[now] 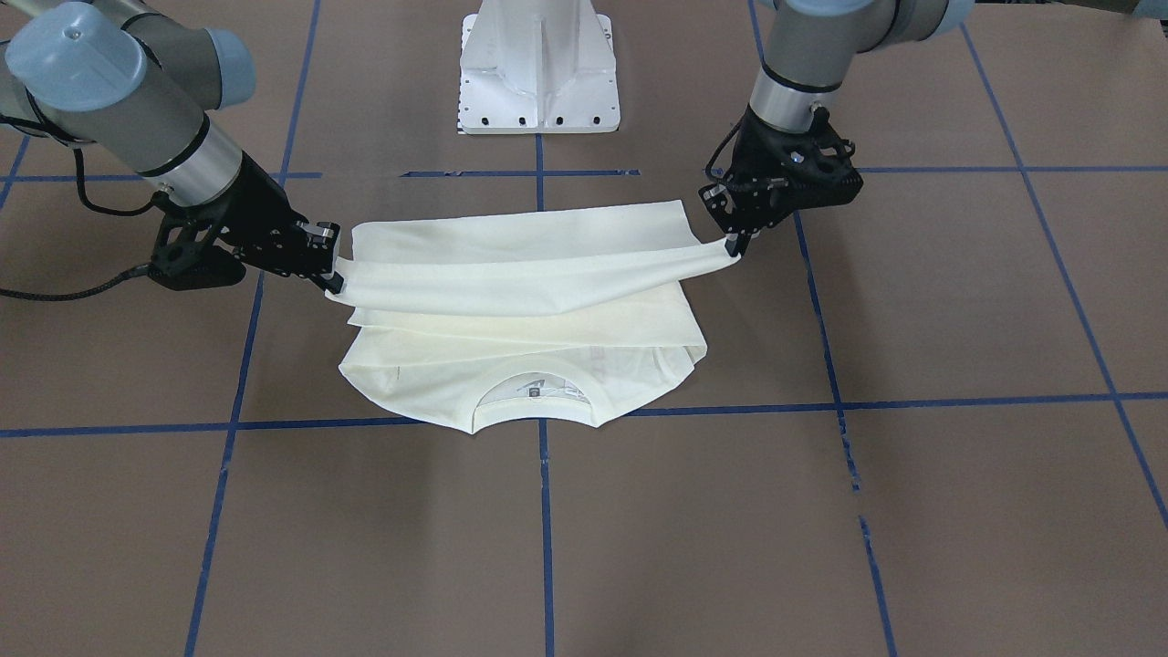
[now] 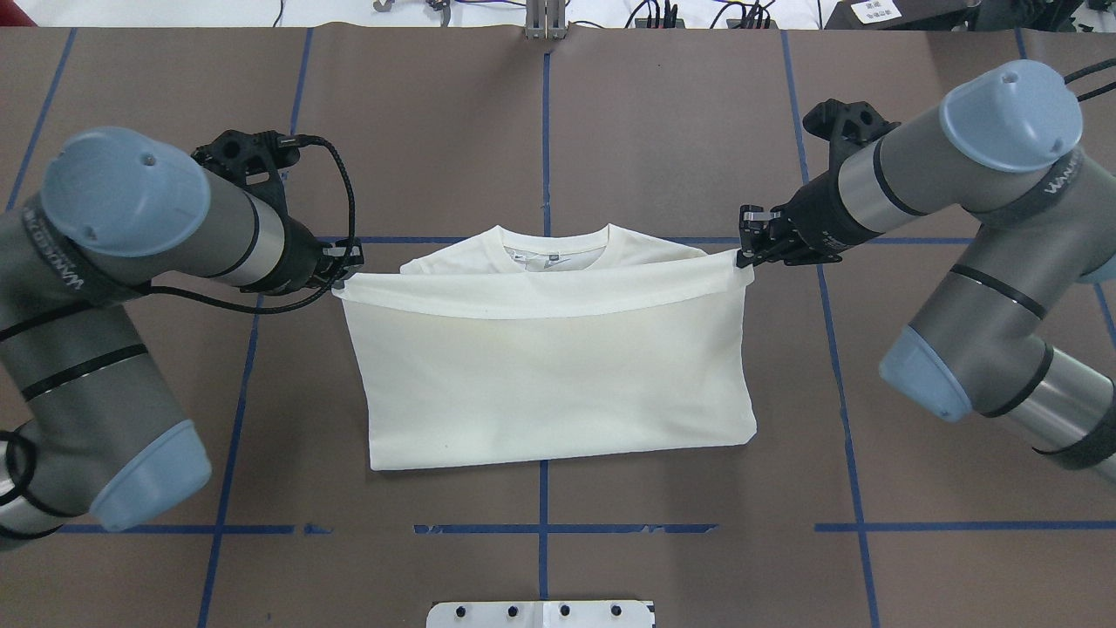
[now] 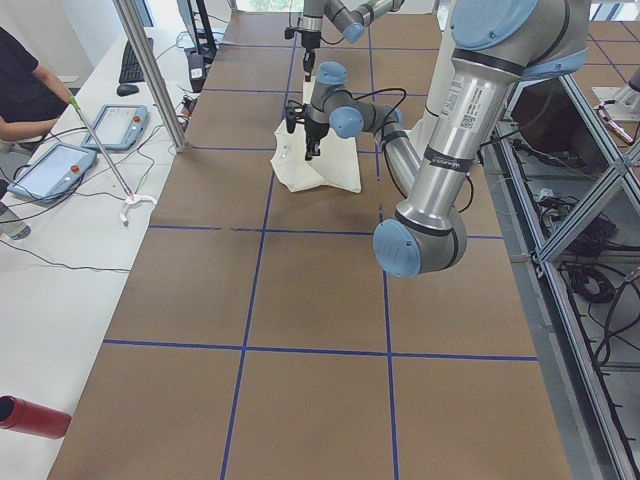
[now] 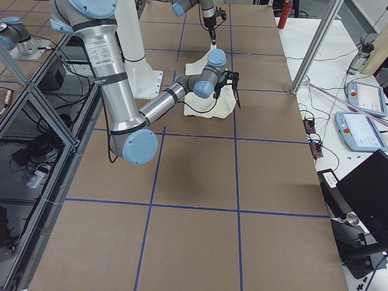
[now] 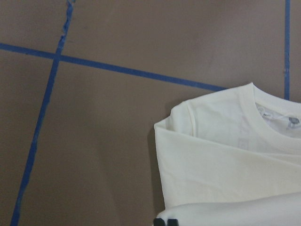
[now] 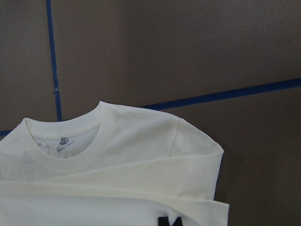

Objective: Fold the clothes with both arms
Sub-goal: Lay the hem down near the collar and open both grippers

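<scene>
Left gripper (image 2: 342, 279) and right gripper (image 2: 746, 258) each pinch a hem corner of the shirt (image 2: 549, 384); hold it taut between them, lowering evenly short of the collar (image 2: 554, 235).

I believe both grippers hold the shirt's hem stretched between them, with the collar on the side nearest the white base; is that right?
No: the collar lies on the side farthest from the white base, as the front-facing view shows. The left gripper and right gripper do hold the hem stretched between them.
</scene>
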### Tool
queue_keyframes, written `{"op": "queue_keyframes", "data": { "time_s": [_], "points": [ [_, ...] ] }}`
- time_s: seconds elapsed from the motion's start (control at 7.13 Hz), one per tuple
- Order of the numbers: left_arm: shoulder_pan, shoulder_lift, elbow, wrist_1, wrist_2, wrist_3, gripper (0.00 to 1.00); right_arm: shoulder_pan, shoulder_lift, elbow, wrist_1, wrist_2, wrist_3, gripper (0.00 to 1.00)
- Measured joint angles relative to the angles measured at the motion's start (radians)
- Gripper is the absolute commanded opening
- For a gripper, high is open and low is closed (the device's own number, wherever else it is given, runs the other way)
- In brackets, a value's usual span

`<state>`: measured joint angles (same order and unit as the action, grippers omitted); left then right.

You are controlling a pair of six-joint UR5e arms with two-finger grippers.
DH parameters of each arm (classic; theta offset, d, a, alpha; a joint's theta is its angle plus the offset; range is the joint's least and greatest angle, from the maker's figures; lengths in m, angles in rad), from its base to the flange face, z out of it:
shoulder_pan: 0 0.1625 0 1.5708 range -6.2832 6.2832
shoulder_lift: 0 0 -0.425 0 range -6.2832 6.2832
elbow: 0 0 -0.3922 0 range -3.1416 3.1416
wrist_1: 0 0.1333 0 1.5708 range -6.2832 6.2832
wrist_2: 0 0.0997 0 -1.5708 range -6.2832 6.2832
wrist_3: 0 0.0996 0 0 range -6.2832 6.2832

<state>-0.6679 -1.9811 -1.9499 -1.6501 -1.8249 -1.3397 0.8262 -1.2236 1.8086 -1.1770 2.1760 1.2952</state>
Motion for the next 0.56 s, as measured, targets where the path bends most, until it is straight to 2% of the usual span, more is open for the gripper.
{"op": "queue_keyframes", "data": {
  "time_s": [0.28,0.56],
  "points": [
    [-0.006,-0.014,0.209,-0.197,0.003,-0.001,0.0,0.025,0.061,-0.111,0.0,-0.005,0.0,0.0],
    [-0.007,-0.021,0.277,-0.261,0.005,-0.001,0.0,0.033,0.112,-0.193,0.001,-0.013,0.001,0.0]
  ]
}}
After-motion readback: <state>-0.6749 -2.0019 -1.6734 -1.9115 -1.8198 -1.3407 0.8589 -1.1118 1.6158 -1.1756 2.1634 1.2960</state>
